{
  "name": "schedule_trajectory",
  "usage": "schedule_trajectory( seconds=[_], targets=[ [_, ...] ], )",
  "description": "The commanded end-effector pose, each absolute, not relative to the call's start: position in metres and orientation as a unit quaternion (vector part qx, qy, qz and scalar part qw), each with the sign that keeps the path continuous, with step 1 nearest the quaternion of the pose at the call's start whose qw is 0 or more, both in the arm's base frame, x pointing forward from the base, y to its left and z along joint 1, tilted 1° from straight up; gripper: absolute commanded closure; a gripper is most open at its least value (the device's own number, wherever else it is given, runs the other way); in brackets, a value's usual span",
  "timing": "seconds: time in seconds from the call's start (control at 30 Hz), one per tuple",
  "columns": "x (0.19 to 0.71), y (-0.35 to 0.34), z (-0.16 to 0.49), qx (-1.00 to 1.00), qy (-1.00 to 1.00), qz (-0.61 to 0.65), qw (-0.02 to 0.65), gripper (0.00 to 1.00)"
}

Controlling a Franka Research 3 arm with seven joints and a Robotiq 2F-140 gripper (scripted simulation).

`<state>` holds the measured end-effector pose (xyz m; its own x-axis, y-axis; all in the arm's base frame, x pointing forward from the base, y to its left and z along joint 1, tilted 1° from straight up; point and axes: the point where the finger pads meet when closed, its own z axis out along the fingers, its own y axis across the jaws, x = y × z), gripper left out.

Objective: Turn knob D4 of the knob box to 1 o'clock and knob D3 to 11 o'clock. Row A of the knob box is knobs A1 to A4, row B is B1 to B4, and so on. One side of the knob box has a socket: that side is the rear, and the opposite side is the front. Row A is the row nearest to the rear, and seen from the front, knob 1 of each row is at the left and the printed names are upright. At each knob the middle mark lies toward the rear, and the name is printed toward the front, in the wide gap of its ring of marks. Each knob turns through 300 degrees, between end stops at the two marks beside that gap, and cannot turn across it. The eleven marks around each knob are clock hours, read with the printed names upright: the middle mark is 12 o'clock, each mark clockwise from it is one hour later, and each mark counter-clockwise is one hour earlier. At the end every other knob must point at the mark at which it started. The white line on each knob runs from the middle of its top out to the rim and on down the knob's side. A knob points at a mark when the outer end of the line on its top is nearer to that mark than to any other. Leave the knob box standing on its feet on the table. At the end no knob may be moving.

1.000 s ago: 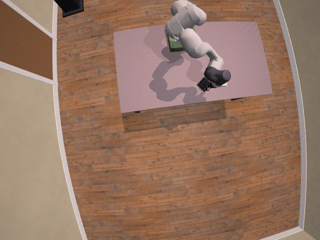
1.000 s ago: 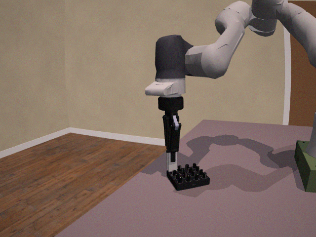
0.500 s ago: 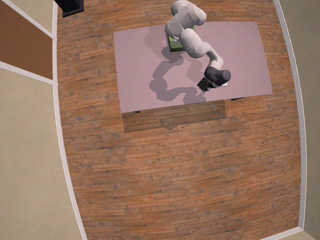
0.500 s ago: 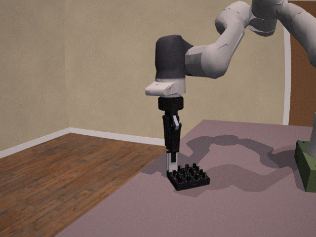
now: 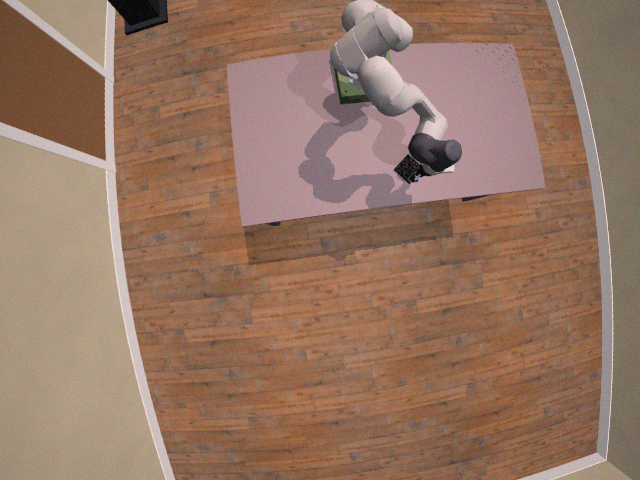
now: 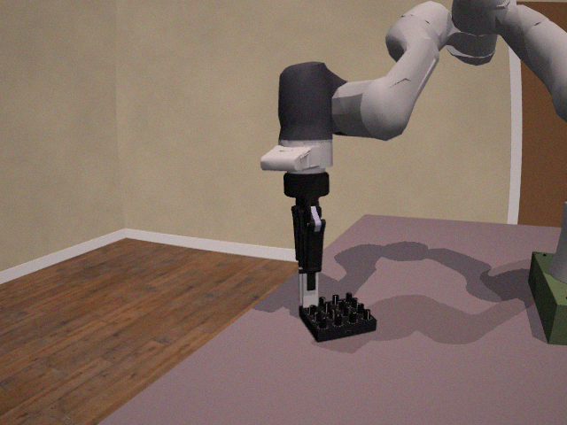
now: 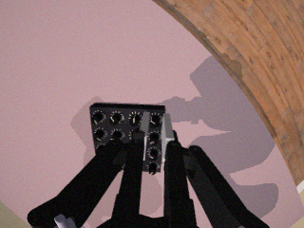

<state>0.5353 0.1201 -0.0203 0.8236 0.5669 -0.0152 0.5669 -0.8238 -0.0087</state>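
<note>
Floor of wood planks (image 5: pixel 361 335) (image 6: pixel 159 320) (image 7: pixel 266 62) surrounds the pink-topped bench (image 5: pixel 465 77) (image 6: pixel 275 379) (image 7: pixel 47 57). Franka arm (image 5: pixel 382 85) (image 6: pixel 393 104) reaches from its green base block (image 5: pixel 354 94) (image 6: pixel 557 315), near one long edge of the bench, toward the opposite long edge. Robotiq 2F-140 (image 5: pixel 416 177) (image 6: pixel 307 305) (image 7: pixel 156 116) points straight down, fingers slightly apart, narrow gap, nothing clamped. Knob box (image 5: pixel 403 167) (image 6: pixel 331 334) (image 7: pixel 108 125) sits flat near that opposite long edge, about midway between its two corners, turned at an angle to it. Fingertips are at the box's D4 corner, the one nearest the edge. Wrist view: fingers flank row D, with D4 (image 7: pixel 155 119) between the tips and D3 (image 7: pixel 154 137) next along. Both line directions too small to read. Socket (image 6: pixel 347 331) shows on the rear side, facing the exterior camera.
</note>
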Motion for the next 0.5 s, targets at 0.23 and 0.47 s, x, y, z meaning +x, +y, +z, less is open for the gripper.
schedule_trajectory(
  seconds=[0.23, 0.47],
  targets=[
    [0.536, 0.119, 0.003, -0.954, -0.299, 0.01, 0.001, 0.88],
    [0.536, 0.119, 0.014, -0.954, -0.299, 0.01, 0.001, 0.88]
  ],
)
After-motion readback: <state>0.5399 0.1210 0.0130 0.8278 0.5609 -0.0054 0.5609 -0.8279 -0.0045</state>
